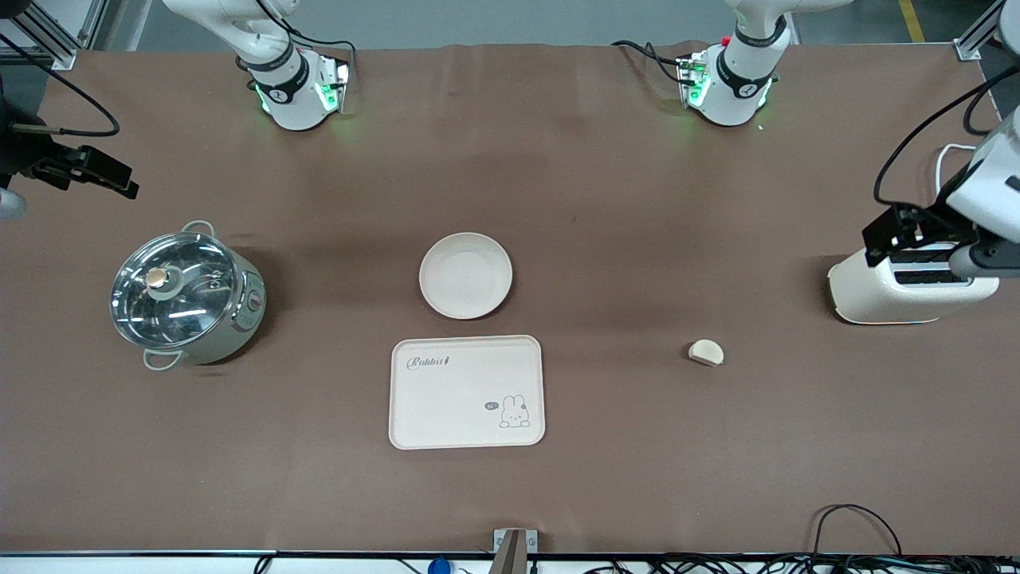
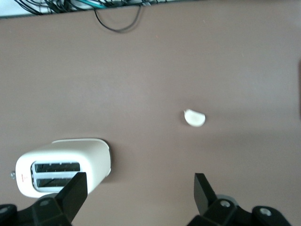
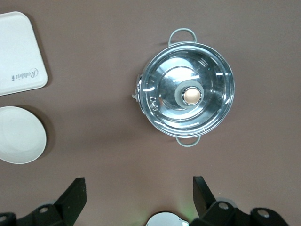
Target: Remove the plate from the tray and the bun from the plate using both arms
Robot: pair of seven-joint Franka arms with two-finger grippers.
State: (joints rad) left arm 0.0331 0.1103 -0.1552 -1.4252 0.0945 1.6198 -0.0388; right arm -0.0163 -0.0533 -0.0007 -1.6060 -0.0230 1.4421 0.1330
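Both claws wide open and empty: left gripper [image 1: 908, 239] over toaster [image 1: 908, 291], right gripper [image 1: 92, 174] above pot [image 1: 187, 295]; plate [image 1: 465, 275] off tray [image 1: 467, 391], bun [image 1: 706, 352] nearer left.

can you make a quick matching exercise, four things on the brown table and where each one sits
1. round cream-white plate
2. cream-beige rectangular rabbit tray
3. small pale half-round bun
4. glass-lidded steel pot

A. toward the right arm's end of the table
B. nearest the front camera of the four
C. bare table near the white toaster
D. just above the tray, off it

Pairs: 1-D, 2-B, 3-C, 4-A
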